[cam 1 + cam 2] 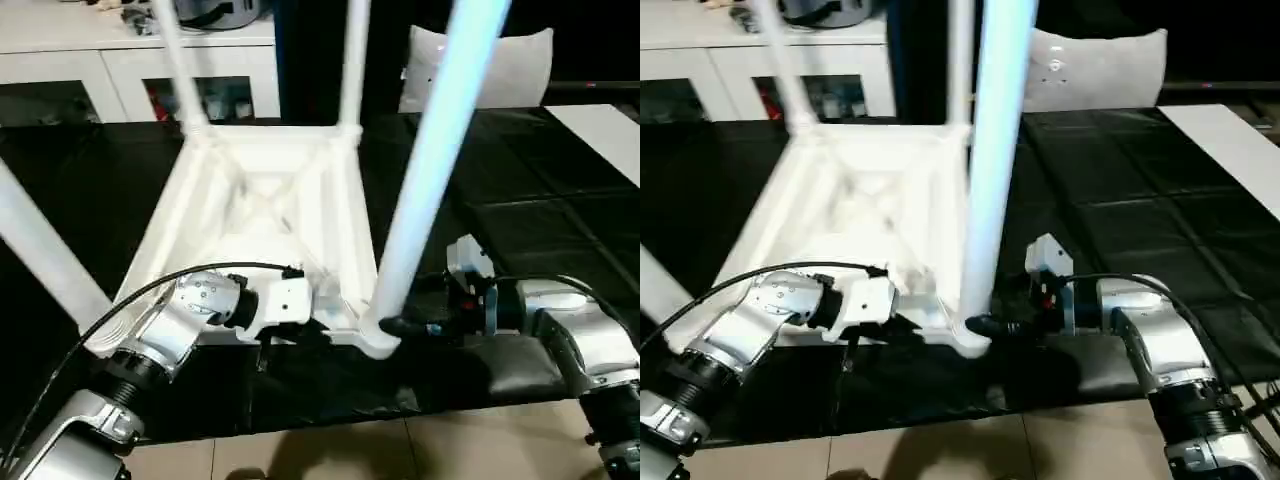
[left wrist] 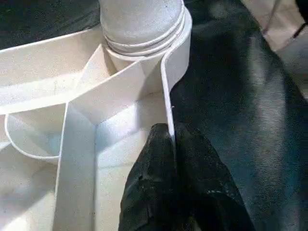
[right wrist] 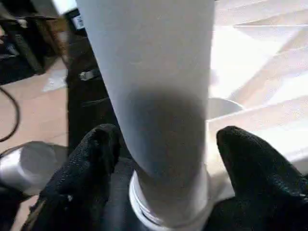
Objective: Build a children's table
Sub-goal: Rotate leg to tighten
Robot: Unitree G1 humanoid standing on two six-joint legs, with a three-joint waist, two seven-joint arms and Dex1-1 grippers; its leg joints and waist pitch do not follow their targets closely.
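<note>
Tabletop (image 1: 260, 210) rim pinched by left tool (image 2: 173, 144); right tool (image 3: 163, 159) loosely straddles leg (image 1: 430, 170).

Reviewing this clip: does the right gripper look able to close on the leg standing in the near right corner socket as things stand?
Probably yes. The right gripper already straddles the near leg just above its socket, one black finger on each side, with nothing between them. The left gripper, shut on the tabletop rim, stays out of its way.

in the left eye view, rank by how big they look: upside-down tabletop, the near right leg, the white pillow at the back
1. tabletop
2. near right leg, though its nearness to the camera inflates it
3. white pillow, farthest away and partly hidden by the leg
</note>
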